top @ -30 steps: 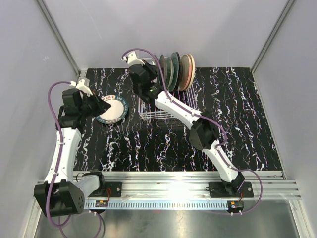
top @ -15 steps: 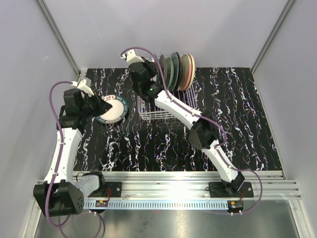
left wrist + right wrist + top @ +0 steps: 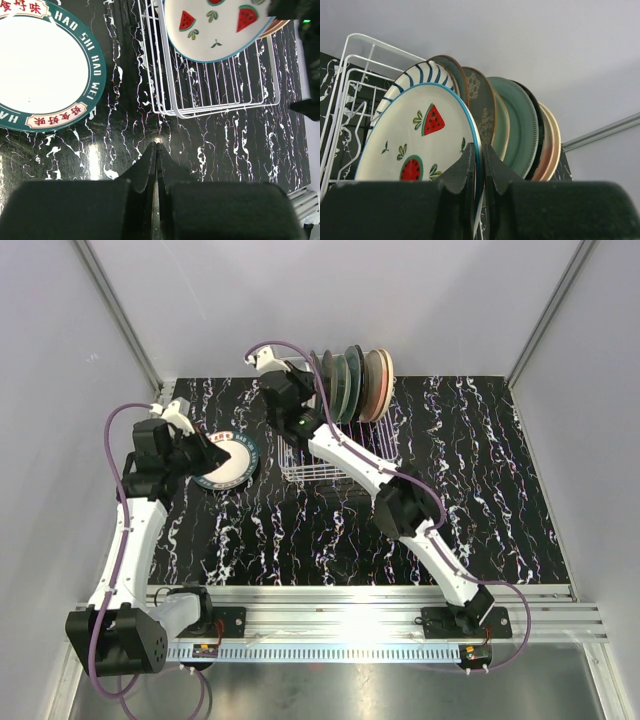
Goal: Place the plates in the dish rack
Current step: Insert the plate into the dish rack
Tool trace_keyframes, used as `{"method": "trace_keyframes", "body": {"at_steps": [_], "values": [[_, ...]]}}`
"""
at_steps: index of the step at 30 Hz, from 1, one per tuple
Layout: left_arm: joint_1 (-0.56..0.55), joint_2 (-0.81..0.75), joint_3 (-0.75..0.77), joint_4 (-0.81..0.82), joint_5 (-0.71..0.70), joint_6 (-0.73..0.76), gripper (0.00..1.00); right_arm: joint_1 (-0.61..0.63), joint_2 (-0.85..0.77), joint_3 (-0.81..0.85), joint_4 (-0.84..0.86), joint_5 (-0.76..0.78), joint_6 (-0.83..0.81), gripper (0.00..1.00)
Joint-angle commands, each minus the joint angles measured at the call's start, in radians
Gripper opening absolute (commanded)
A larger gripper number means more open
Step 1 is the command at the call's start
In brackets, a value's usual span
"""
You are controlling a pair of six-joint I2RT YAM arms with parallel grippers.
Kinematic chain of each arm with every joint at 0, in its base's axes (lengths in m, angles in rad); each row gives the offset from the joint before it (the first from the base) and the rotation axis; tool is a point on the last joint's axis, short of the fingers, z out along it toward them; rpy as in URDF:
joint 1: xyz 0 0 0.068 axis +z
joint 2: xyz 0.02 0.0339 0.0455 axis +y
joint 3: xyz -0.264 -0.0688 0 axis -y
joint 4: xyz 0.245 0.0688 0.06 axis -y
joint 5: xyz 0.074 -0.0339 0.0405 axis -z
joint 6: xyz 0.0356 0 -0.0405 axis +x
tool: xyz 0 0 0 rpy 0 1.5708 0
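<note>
At the left of the top view, a green-rimmed plate [image 3: 228,462] lies flat on the table [image 3: 480,500]. The left jaws are pressed together, hovering near its rim. At upper centre, the right jaws pinch the watermelon plate [image 3: 420,135] by its rim. It stands in the dish rack [image 3: 300,472] beside the other upright plates [image 3: 365,380].

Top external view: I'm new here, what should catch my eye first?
Plates stand on edge in the white dish rack at the far side of the table, the right gripper pinching the rim of the watermelon plate. Left of the rack, a green-rimmed plate lies flat, the shut left gripper beside it.
</note>
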State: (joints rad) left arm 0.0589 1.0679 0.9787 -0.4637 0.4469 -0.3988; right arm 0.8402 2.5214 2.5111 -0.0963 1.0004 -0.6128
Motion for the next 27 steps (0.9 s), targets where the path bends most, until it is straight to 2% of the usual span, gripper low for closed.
{"method": "trace_keyframes", "body": {"at_steps": [1, 18, 20, 23, 27], "values": [[-0.008, -0.013, 0.017, 0.017, -0.005, 0.020, 0.00, -0.024, -0.016, 0.089, 0.104, -0.009, 0.030, 0.00], [-0.022, 0.000, 0.026, 0.003, -0.004, 0.025, 0.00, -0.064, 0.091, 0.144, 0.221, -0.086, 0.061, 0.00], [-0.022, 0.001, 0.026, 0.005, -0.002, 0.025, 0.00, -0.069, 0.093, 0.143, 0.225, -0.100, 0.070, 0.07], [-0.024, 0.004, 0.028, 0.002, -0.001, 0.025, 0.00, -0.072, 0.093, 0.130, 0.247, -0.111, 0.064, 0.11], [-0.022, 0.009, 0.029, 0.000, 0.004, 0.025, 0.00, -0.075, 0.093, 0.127, 0.283, -0.131, 0.045, 0.10]]}}
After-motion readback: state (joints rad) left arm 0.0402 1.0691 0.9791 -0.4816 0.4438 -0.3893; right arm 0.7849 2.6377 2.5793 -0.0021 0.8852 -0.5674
